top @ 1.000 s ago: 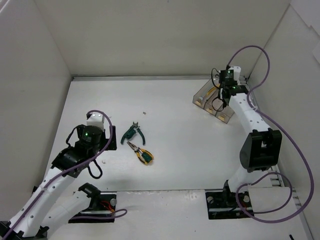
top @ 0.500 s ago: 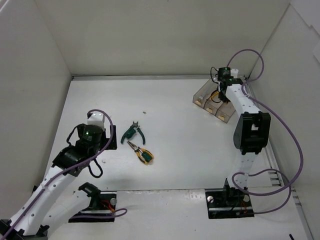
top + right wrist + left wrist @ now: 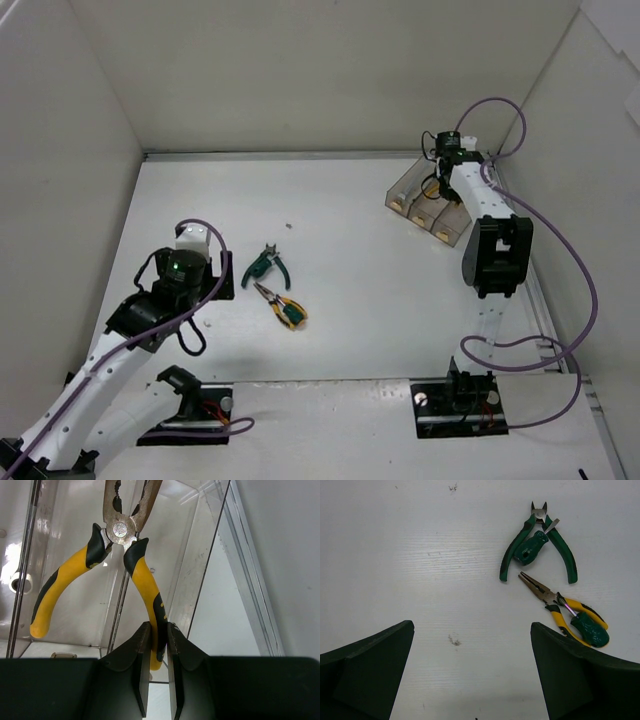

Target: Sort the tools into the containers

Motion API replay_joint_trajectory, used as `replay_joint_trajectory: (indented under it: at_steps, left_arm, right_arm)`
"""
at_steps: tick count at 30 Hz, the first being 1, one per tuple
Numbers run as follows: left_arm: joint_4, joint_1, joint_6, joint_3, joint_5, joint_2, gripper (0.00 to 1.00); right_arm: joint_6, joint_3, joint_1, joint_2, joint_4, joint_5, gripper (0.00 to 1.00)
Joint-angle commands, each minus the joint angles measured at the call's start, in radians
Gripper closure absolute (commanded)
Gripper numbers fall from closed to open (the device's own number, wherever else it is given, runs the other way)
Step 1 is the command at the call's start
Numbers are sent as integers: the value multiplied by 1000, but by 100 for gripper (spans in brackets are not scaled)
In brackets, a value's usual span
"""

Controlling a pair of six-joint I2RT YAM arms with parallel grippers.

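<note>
Right gripper [image 3: 159,629] is clamped on one handle of the yellow-handled pliers [image 3: 122,534], near the handle's tail end. The pads pinch it from both sides with no gap showing. The pliers point nose-first straight away from the fingers, and the free handle splays off to the fingers' left. Their long axis runs roughly in line with the dividers of the tray [image 3: 404,188], so they look lined up with a compartment. Cannot tell whether the nose touches the tray floor.

The pliers have a dull, rust-flecked steel head with a round pivot and smooth yellow rubber grips with black collars. The tray is thin, clear, glossy plastic with long narrow bays. A round ringed hole in the tray shows through the wall, left of the fingers.

Left gripper [image 3: 472,650] is wide open and holds nothing. The table tools lie ahead and to the right of its fingers, and this arm is much the nearer one.
- The green-handled cutters [image 3: 521,536] are farther out, nose away from the fingers.
- The needle-nose pliers [image 3: 550,598] are closer, just off the right finger. They lie diagonally with the nose pointing up-left. The handles are yellow with a small green-handled screwdriver lying on them.

Likely next move is to release over the bay.
</note>
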Motion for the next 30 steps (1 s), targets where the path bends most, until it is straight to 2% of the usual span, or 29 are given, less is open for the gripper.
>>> replay_joint_trajectory:
  at_steps: [1, 20, 30]
  left_arm:
    - [38, 7, 14, 17, -18, 11, 0]
    - [38, 7, 14, 19, -15, 14, 0]
    - [38, 7, 12, 19, -15, 9, 0]
  right_arm:
    - [4, 82, 1, -9, -3, 74, 100]
    - [3, 234, 4, 97, -98, 99, 100]
    - [6, 228, 7, 117, -113, 108, 99]
